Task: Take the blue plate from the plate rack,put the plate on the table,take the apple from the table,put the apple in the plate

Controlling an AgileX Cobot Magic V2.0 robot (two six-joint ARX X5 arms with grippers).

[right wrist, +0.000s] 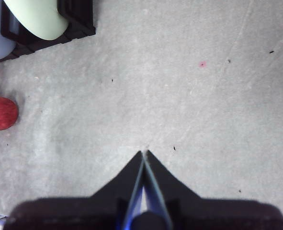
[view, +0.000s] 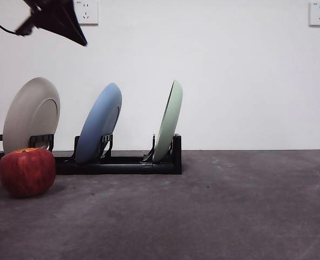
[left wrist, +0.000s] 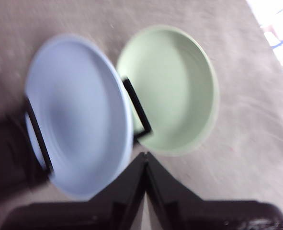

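Step one, the plate pick, not yet made; blue plate (view: 99,123) stands in the plate rack (view: 122,164) between cream plate (view: 31,112) and green plate (view: 168,121); left end effector (left wrist: 145,155) above it, tips pressed together, blurry view so probably well clear; right end effector (right wrist: 144,154) closed over bare worktop (view: 230,206); apple (view: 27,171) sits in front of the rack's cream-plate end; next: spread jaws, descend onto the blue rim.

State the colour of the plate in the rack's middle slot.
Matte light blue; the blue plate shows best in the front view.
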